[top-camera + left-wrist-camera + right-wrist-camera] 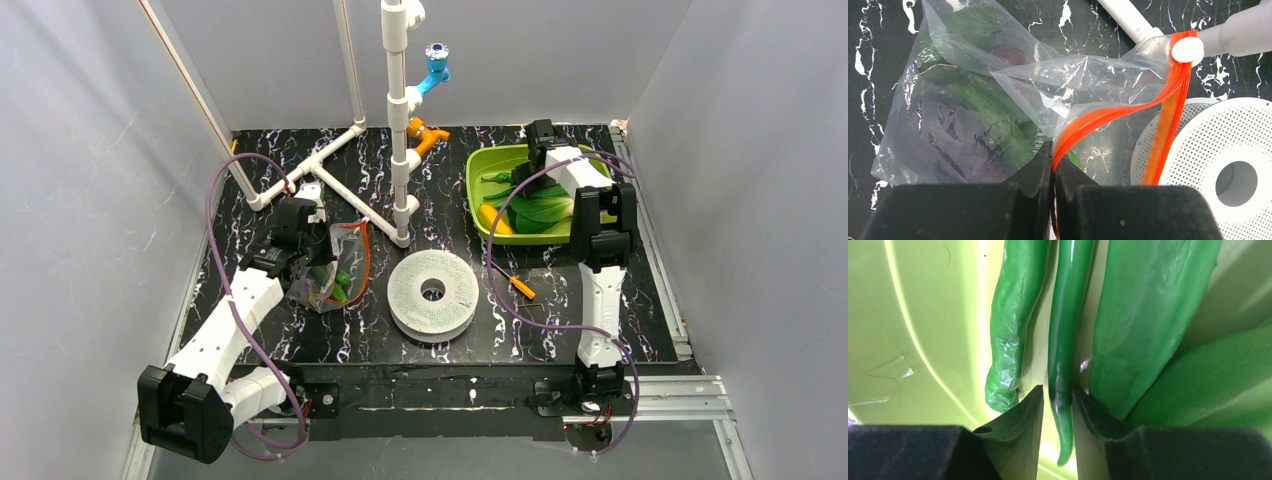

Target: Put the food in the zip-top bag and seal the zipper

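Food is split between two places: some green and dark red pieces lie inside the zip-top bag (340, 262) at the left of the worktop (660, 300), while the rest, bok choy (535, 208) and peppers among it, sits in the lime-green tray (476, 180) at the far right. The step in hand looks like loading, not sealing: the bag's mouth gapes and the zipper (1168, 110) runs unjoined, its white slider (1187, 50) at the far end of the strip

The left tool (1053, 152) is clamped tight on the zipper at the near lip of the bag, so the mouth is held wide. The right tool (1057, 395) is down in the tray, its jaws close on either side of a slim green pepper (1065, 340) near its tip. A wrinkled pepper (1009, 330) lies just beside it on one side and a broad one (1148, 315) on the other. Whether the jaws pinch the slim pepper firmly or only flank it I cannot tell

The next move, as I judge it, calls for a sure pinch on that pepper alone, a lift clear of the tray rim, then a carry past the white perforated disc (432, 292) to the bag's mouth. A hold so near the tip may let the pepper swing or slip, so the drop wants to be well inside the opening
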